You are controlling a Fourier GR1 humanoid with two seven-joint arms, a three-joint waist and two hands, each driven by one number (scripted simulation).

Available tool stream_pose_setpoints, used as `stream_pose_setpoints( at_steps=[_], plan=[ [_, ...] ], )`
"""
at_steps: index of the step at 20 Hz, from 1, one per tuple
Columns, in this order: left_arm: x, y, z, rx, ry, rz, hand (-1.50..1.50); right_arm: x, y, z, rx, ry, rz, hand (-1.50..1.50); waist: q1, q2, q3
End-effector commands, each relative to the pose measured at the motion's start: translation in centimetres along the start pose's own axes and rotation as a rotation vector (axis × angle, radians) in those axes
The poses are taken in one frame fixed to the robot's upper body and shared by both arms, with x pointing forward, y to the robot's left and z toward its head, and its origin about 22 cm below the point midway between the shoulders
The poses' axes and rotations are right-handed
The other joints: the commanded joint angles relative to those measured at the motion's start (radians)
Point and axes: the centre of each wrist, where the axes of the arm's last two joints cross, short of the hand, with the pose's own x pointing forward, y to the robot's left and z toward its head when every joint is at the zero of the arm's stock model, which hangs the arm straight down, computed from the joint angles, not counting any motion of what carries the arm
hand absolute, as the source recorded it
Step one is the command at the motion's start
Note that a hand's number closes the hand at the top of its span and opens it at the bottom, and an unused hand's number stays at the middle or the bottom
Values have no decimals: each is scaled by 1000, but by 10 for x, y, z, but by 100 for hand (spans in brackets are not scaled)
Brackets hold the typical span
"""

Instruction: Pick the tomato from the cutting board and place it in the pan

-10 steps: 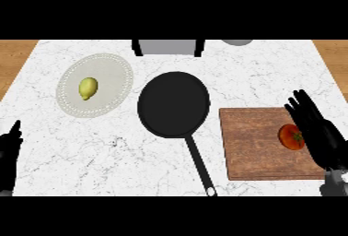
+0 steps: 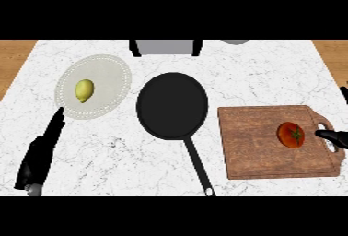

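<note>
Red tomato (image 2: 291, 134) sits on the wooden cutting board (image 2: 258, 147), toward its right end near the handle hole. Just right of the tomato, the right hand (image 2: 334, 137) shows only a fingertip; I cannot tell its grip. Left of the board lies the black pan (image 2: 172, 105), holding nothing.
</note>
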Motion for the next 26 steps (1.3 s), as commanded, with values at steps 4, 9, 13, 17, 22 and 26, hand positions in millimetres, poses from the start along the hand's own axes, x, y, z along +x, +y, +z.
stream_pose_setpoints(
  at_steps=[4,9,13,17,22,26],
  plan=[
    [23,-14,5,-100,-55,15,0,-12,-112,47,-103,141,227,-150,8,0,5],
    [22,-22,10,-100,-47,20,0,9,-112,34,79,132,519,-150,17,-1,3],
    [1,-12,12,-102,-44,18,0,37,-105,9,229,150,603,-150,21,-2,1],
    [15,-10,-5,-110,-58,24,0,50,-78,-17,376,165,644,-150,20,0,1],
    [7,-26,14,-114,-37,28,0,66,-63,-29,467,197,717,-150,17,-3,2],
    [9,-27,6,-93,-46,3,0,66,-25,-33,499,309,744,-150,12,-4,1]
  ],
)
